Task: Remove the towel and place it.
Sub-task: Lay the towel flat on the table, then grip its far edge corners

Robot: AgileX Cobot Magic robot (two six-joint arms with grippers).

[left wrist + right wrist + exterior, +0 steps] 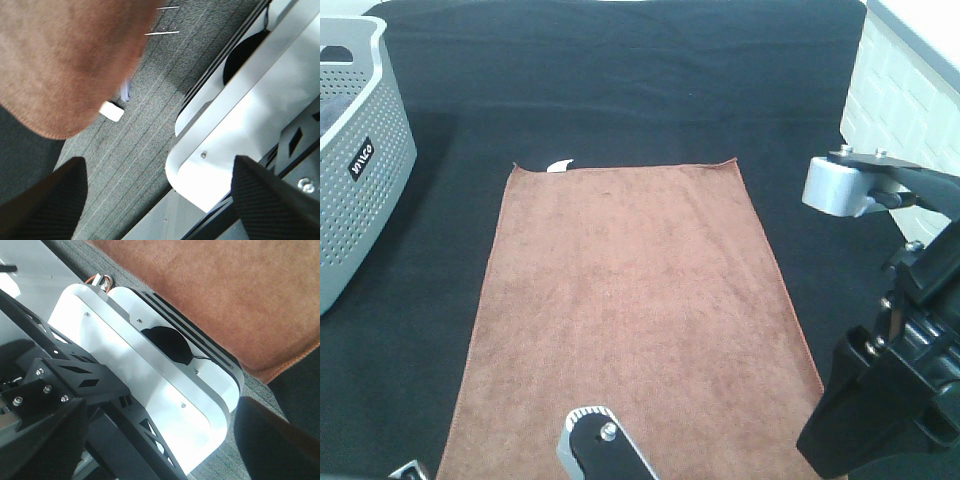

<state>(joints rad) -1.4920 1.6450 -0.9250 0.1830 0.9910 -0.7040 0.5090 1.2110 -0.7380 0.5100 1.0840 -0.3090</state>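
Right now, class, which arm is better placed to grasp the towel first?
Probably left: the left gripper is open beside the towel's near edge, and the basket stands on that side.

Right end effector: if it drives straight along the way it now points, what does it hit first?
Probably the white machine base, which fills the gap ahead of the open right end effector. The towel sits off that line. Depth is unclear.

place: robot lab | cues: black-draped table (620, 80), white rig frame (125, 355), carpet (140, 150)
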